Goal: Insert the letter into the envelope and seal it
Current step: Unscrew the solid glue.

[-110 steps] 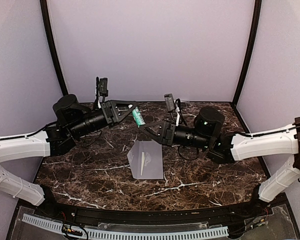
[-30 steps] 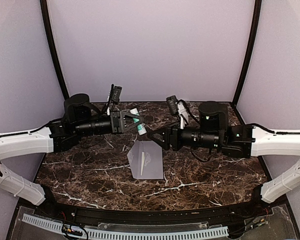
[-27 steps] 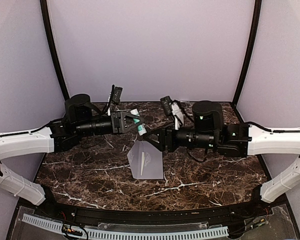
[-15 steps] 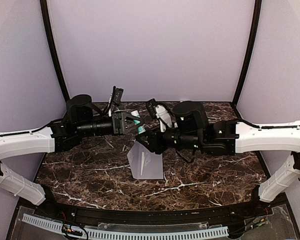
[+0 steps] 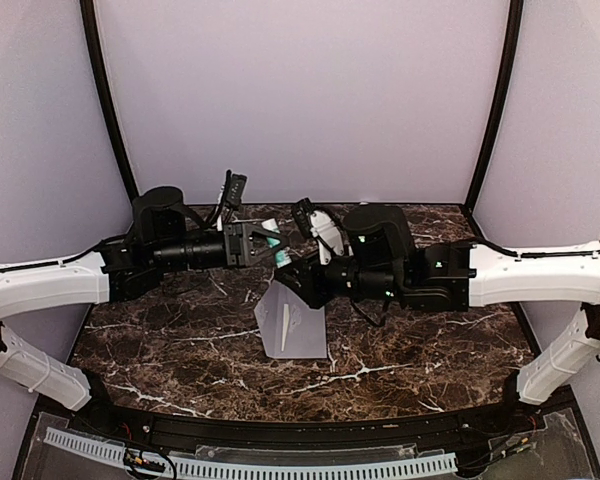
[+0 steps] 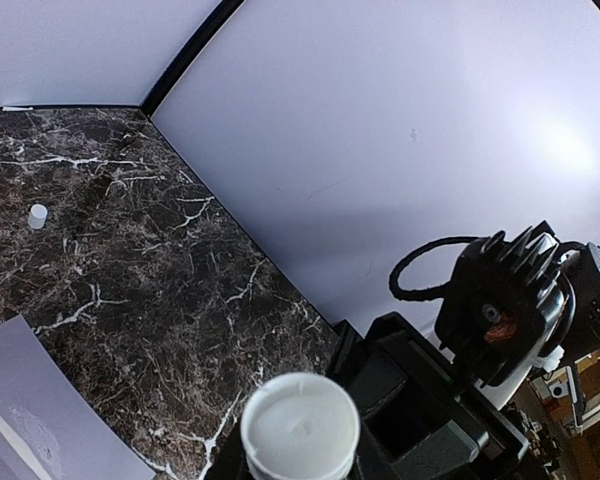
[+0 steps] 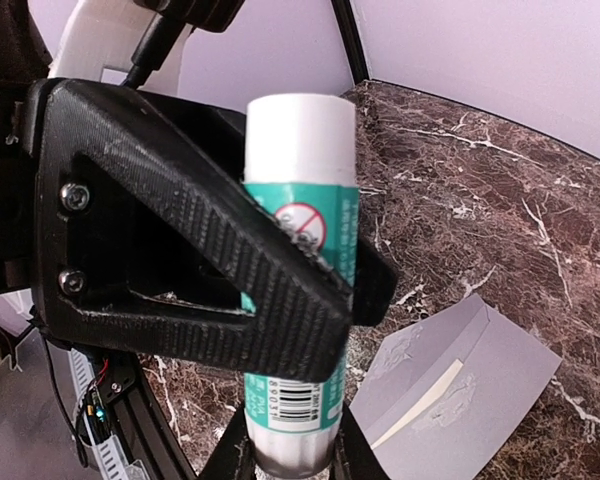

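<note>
**Right claw**: fingers drawn in against both sides of the bottom end of the glue stick, just below its barcode. No gap shows, so it reads as clamped on that end.

**Left claw**: clamped across the stick's teal middle. Its ribbed black fingers hold the stick in the air above the tabletop.

**Glue stick:** shared between both claws, with its white end pointing away from the right claw. Whether that end is a cap or bare glue cannot be told.
- Probable reason for the double hold: the left claw steadies the barrel while the right takes the base, either to twist the glue up or to take the stick over for sealing.

**Small white cap**: lies alone on the tabletop, well apart from everything else. It may belong to the stick, but this is unconfirmed.

**Envelope**: light grey, lying on the tabletop below and between the two claws, touched by neither. The flap looks unsealed, and dull blotches show near the mouth.

**Letter**: only a narrow cream strip shows at the envelope's mouth, judged to be the letter's edge. The rest is hidden, presumably already inside.
- Status: insertion appears done, sealing not yet done.
</note>
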Available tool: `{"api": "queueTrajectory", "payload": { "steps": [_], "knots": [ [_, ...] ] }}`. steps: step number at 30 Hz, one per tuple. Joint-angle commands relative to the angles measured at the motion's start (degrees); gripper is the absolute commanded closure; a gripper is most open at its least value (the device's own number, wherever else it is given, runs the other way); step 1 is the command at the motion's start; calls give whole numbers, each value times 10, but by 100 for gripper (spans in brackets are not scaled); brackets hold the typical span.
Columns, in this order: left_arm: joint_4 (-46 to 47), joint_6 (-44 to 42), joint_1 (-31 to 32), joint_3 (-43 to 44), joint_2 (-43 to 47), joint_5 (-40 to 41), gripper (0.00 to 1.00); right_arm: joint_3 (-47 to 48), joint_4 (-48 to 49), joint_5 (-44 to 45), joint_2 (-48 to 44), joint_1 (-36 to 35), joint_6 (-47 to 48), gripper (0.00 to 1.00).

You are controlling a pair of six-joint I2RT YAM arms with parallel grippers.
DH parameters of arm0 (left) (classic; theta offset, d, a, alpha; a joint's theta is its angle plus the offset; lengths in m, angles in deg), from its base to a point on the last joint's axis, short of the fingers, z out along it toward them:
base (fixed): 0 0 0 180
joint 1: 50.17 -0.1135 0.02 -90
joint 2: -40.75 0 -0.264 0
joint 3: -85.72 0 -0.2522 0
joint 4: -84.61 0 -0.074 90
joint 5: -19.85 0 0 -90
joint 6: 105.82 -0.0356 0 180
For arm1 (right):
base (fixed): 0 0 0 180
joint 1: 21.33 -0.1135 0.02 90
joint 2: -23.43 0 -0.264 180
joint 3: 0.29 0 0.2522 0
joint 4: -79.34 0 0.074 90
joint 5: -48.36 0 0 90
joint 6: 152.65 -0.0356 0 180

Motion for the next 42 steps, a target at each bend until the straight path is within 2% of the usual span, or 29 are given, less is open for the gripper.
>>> {"api": "queueTrajectory", "payload": {
  "steps": [1, 8, 13, 22, 26, 28, 29, 31, 34, 37, 42],
  "knots": [
    [-2, -16, -2, 19, -3, -38, 100, -5, 71, -40, -5, 9, -11, 87],
    [44, -28, -2, 5, -2, -117, 100, -91, 245, -226, -36, 69, -93, 89],
    [75, -42, -2, -1, 3, -189, 100, -116, 339, -333, -36, 89, -133, 90],
    [137, -26, -1, -20, 6, -240, 100, -161, 469, -403, -35, 105, -192, 88],
    [151, -14, -2, -19, 4, -213, 100, -160, 426, -350, -45, 104, -176, 81],
    [104, -27, -2, -12, 11, -146, 100, -168, 398, -310, -62, 104, -154, 70],
    [48, -38, -2, -1, 13, -111, 100, -173, 382, -290, -73, 104, -143, 64],
    [-22, -49, -2, 14, 17, 7, 100, -178, 345, -252, -90, 101, -118, 53],
    [-42, -47, -2, 19, 15, 40, 100, -167, 262, -184, -101, 88, -76, 41],
    [-41, -31, -2, 18, 9, 45, 100, -150, 197, -127, -101, 69, -41, 39],
    [-53, -20, -2, 21, 4, 56, 100, -112, 137, -81, -80, 49, -12, 38]
  ]
}}
